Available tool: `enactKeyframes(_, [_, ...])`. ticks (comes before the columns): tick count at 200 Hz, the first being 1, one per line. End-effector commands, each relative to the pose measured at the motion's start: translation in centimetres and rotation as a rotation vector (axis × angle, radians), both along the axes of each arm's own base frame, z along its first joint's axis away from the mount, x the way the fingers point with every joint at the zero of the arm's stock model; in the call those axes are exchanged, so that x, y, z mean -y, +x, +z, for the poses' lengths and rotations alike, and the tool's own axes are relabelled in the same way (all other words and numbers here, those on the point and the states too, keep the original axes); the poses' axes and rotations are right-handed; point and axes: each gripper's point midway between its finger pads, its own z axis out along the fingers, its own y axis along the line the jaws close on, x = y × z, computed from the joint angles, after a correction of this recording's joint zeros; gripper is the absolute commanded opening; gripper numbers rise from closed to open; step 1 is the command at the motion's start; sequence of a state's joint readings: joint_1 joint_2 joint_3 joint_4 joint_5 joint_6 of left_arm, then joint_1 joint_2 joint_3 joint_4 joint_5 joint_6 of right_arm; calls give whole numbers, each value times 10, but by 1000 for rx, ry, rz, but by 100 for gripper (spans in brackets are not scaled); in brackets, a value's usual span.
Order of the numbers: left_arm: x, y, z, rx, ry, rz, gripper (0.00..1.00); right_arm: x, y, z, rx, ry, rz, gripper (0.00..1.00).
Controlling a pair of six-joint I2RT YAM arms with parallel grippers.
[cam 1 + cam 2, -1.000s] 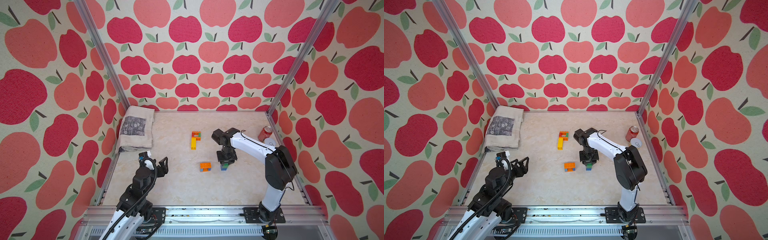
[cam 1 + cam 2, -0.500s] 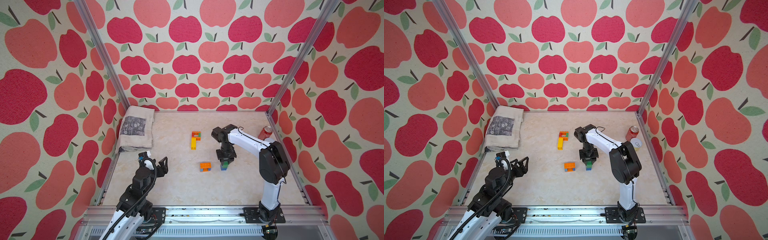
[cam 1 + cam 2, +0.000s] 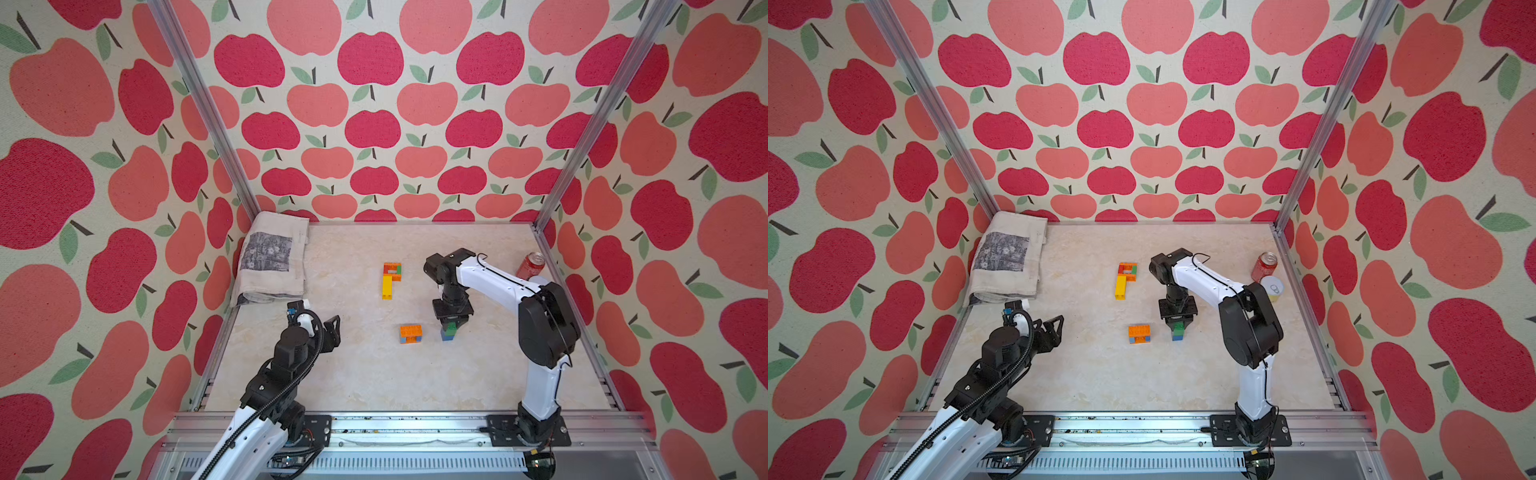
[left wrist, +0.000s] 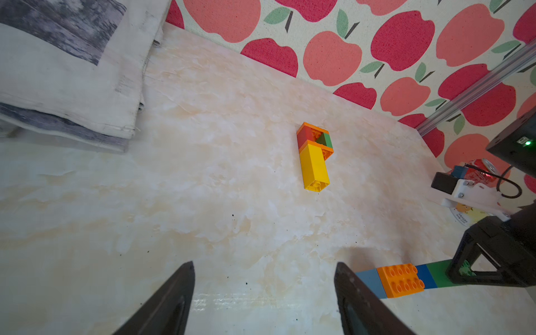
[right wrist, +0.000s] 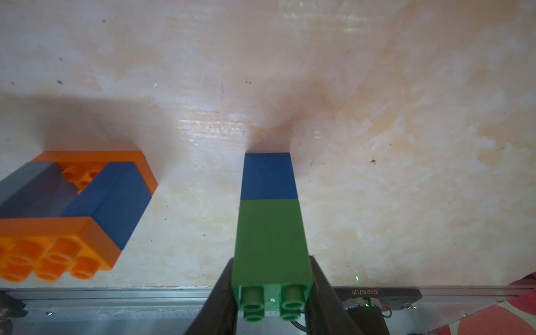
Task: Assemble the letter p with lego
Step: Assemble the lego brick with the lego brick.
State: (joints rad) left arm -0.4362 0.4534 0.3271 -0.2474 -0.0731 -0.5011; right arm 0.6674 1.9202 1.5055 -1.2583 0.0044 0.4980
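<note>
A lego piece shaped like a P (image 3: 390, 277) (image 3: 1125, 280) (image 4: 314, 158), orange, red, green and yellow, lies flat mid-table. Nearer the front sits an orange and blue block (image 3: 410, 333) (image 3: 1139, 333) (image 5: 72, 208). Right of it a green brick on a blue brick (image 3: 449, 333) (image 3: 1177, 332) (image 5: 269, 203) stands upright, its blue end at the tabletop. My right gripper (image 3: 451, 322) (image 5: 271, 261) points down, shut on the green brick's top. My left gripper (image 3: 323, 323) (image 4: 264, 264) hovers open at the front left with nothing between its fingers.
A folded cloth (image 3: 272, 259) lies in the back left corner. A red soda can (image 3: 530, 266) and a pale round-topped tin (image 3: 1273, 286) stand by the right wall. Apple-print walls close in three sides, and a metal rail (image 3: 395, 424) runs along the front.
The right arm's elbow has swung slightly left while its gripper stayed on the green-and-blue stack. The left arm has moved slightly right.
</note>
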Motion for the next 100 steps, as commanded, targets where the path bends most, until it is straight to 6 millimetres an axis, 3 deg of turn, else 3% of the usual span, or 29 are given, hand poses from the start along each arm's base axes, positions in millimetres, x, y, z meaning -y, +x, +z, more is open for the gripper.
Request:
enactKeyframes(1, [18, 5, 12, 5, -13, -93, 78, -5, 21, -17, 92, 21, 33, 28])
enactKeyframes(59, [63, 12, 14, -124, -12, -304, 77, -8, 12, 7, 158, 131, 63, 48])
enactKeyframes(100, [98, 15, 11, -236, 102, -482, 76, -5, 3, 26, 234, 213, 91, 60])
